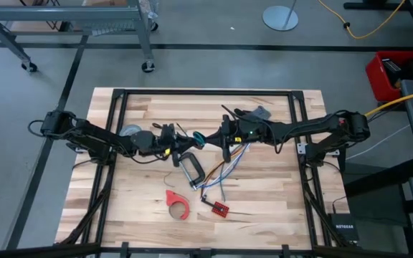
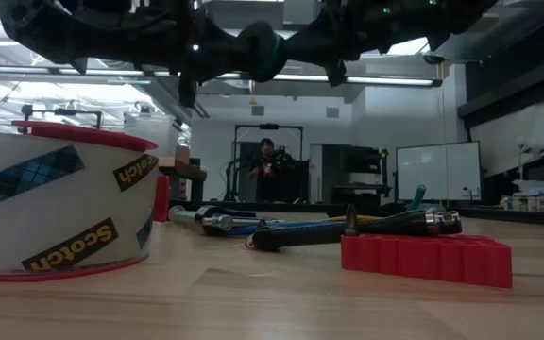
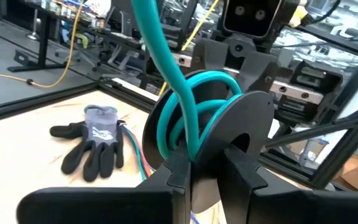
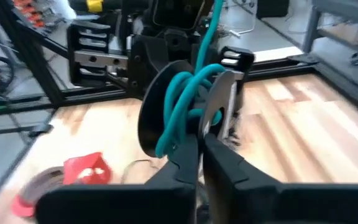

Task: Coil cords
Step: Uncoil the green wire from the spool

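The cord is teal-green and wound on a small black two-disc reel (image 1: 199,137), held in the air over the table's middle between both grippers. It also shows in the low view (image 2: 258,52). My left gripper (image 1: 188,140) comes from the table's left and is shut on the reel (image 3: 197,124). My right gripper (image 1: 214,136) comes from the right and is shut on the same reel (image 4: 179,106). A loose length of the cord (image 3: 151,25) leaves the winding and runs out of both wrist views. My left gripper pinches the reel's rim (image 3: 207,171) between its two fingers, level from the table's left. Teal strands run down to the fingers. The reel stands on edge, lifted clear of the table. My right gripper pinches the opposite rim (image 4: 202,134) between its two fingers, level from the table's right. The reel stands on edge ahead of the fingers, clear of the table.
Under the grippers lie a metal clamp (image 1: 190,168) and a multicoloured wire bundle (image 1: 228,161) joined to a small red board (image 1: 219,208). A red-rimmed tape roll (image 1: 178,203) lies nearer, a grey roll (image 1: 129,131) under the left arm, and a dark glove (image 1: 260,112) farther back.
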Controlling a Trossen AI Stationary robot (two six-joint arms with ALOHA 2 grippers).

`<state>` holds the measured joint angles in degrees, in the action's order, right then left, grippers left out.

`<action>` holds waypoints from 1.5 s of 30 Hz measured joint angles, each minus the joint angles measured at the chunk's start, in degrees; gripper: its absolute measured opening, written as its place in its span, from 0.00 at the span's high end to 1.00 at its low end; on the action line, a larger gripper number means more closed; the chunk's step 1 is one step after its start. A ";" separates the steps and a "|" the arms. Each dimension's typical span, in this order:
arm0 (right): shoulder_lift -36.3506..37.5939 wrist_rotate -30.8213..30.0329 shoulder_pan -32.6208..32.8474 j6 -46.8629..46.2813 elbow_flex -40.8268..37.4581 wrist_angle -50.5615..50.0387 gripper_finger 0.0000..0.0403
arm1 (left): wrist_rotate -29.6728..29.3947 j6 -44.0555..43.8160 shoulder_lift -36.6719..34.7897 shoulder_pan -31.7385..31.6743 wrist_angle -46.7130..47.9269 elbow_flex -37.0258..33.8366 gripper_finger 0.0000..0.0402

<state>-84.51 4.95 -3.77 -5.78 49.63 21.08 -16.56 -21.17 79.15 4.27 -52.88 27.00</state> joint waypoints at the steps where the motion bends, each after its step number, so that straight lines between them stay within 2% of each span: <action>1: 0.00 -0.09 0.00 -0.02 -0.02 0.26 0.96 | 0.02 0.03 0.00 0.00 -0.03 0.00 0.88; 11: 1.43 -0.89 -0.04 1.75 0.00 1.41 0.99 | 2.24 0.60 -0.37 -0.99 -0.73 0.12 0.74; 16: 2.03 -1.23 -0.04 1.81 0.04 1.70 0.99 | 2.05 0.71 -2.75 -1.90 0.04 0.13 0.69; 19: 2.39 -3.46 -0.04 2.42 0.07 1.33 0.99 | 1.45 3.46 -4.87 -2.19 0.23 0.12 0.67; 26: 5.43 -7.23 0.02 4.97 0.02 -1.44 1.00 | 0.96 8.59 -12.00 -2.19 4.13 0.11 0.66; 36: 9.53 -7.45 0.00 6.21 0.02 -1.36 1.00 | 0.97 10.30 -18.60 -2.19 17.39 0.09 0.65; 45: 9.75 -7.69 0.00 6.21 0.02 -1.68 1.00 | 1.10 24.74 -18.86 -0.83 19.45 0.09 0.65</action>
<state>-74.76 -2.74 -3.77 0.43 49.65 19.40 -15.46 3.57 60.29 3.44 -33.43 27.09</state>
